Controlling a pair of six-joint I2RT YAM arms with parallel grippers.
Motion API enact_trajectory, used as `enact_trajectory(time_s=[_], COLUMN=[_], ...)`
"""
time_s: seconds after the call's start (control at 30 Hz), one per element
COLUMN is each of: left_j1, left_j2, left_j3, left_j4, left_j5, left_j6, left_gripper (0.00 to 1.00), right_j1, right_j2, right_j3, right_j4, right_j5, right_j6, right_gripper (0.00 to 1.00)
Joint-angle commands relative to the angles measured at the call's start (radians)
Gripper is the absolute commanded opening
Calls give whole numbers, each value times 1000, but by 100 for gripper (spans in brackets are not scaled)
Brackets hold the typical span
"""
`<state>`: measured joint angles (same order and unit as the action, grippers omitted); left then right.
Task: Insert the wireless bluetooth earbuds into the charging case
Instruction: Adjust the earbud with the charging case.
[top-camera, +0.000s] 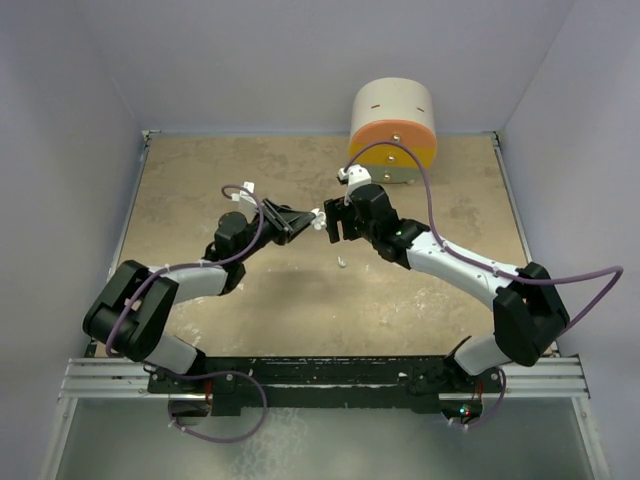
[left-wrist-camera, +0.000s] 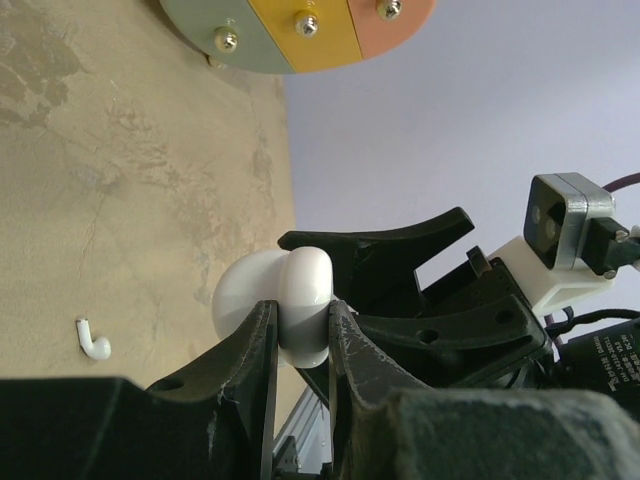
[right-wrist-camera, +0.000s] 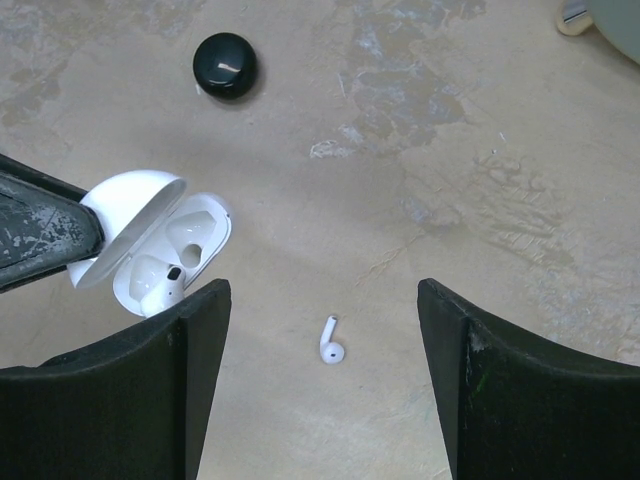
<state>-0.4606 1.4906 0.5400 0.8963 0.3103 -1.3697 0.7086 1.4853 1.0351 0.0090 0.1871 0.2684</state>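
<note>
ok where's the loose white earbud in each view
top external: earbud near centre, below-right of the case
left wrist: lower left
right wrist: bottom centre, between the fingers
shared landmark: the white case in the left gripper

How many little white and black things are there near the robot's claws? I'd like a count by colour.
White: 2 (open charging case, loose earbud)
Black: 1 (round black piece)
Total: 3
Whether an earbud already sits inside the case is too unclear to count.
</note>
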Motion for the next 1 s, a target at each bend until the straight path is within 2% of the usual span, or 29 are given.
enact_trajectory(time_s=[0.0,0.77,0.97], left_j1=[-9,-19,-18], left_j2=[17,61,46], left_j3=[41,64,35], left_j4=[53,78,76], left_j5=[1,-10,-65], left_j6=[1,-17,-32], left_gripper=[0,0,0], right_j1=[6,15,14], right_j2=[-12,-11,-47], right_j3=[3,27,-4], right_j4=[37,37,20], right_j5=[-13,-23,12], right_j6=[-18,-27,17], right_gripper=[77,76,76])
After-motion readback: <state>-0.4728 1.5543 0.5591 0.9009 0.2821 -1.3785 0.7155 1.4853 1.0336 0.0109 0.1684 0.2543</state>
